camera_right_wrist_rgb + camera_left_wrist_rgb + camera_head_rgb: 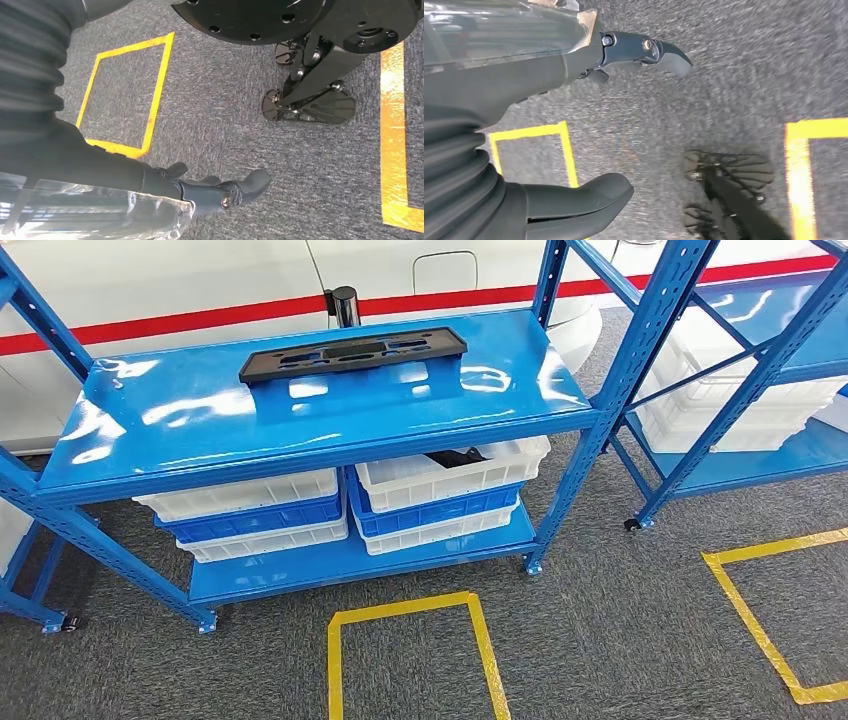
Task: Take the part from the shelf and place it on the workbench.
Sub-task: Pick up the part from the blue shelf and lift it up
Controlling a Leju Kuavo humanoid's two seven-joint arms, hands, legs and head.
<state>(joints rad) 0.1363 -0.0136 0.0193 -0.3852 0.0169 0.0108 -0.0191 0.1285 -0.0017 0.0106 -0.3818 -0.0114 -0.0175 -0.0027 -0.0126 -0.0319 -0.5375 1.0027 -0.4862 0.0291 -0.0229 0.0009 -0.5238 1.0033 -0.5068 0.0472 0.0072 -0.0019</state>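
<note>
A flat black part (352, 352) with several cut-outs lies across the back of the blue shelf's top board (200, 415) in the head view. My left hand (589, 120) hangs over grey carpet, thumb and fingers apart, holding nothing. My right hand (210, 190) also hangs above the carpet with its fingers stretched out and nothing in them. Both hands are far from the part.
White and blue crates (300, 510) fill the lower shelf; one white crate (450, 468) holds a dark item. A second blue rack (760, 370) with white crates stands to the right. Yellow tape rectangles (410, 640) mark the carpet. A white car body (200, 290) stands behind.
</note>
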